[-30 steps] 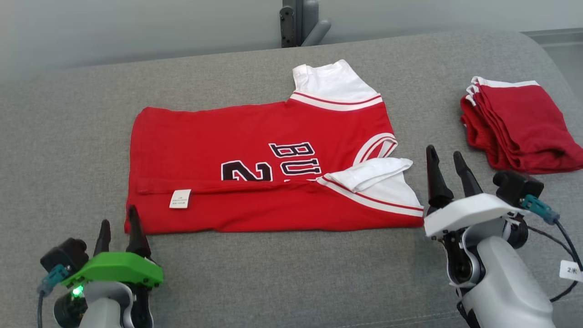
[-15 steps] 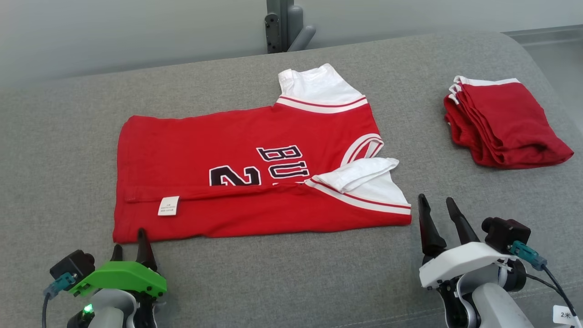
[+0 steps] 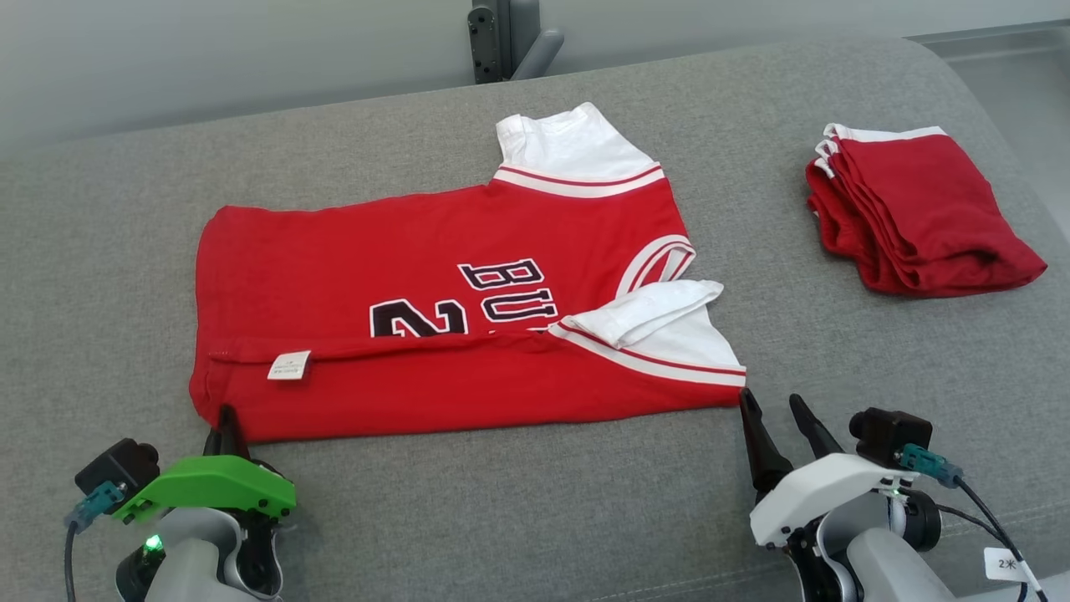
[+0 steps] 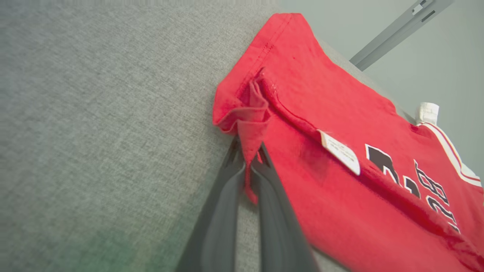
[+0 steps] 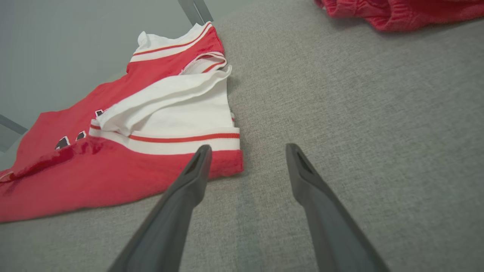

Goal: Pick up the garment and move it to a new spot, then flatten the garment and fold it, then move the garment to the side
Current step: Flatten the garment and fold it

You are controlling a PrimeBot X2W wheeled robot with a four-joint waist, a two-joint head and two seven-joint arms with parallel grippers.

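The garment (image 3: 435, 301) is a red jersey with white sleeves and black lettering, spread on the grey cushion with its near long edge folded over. My left gripper (image 3: 224, 422) is shut on the garment's near left hem corner (image 4: 249, 128), and the red cloth is bunched between its fingers. At the garment's near right corner (image 5: 227, 166) my right gripper (image 3: 773, 405) stands open, its left fingertip (image 5: 202, 151) over the red edge and nothing between the fingers.
A pile of folded red garments (image 3: 911, 213) lies at the far right of the cushion (image 3: 518, 510). A dark metal post (image 3: 501, 38) rises behind the cushion's far edge. Bare grey fabric runs along the front between my arms.
My left gripper has moved up to the near left corner and shut on it. My right gripper has come to the near right corner, still open. The camera has shifted.
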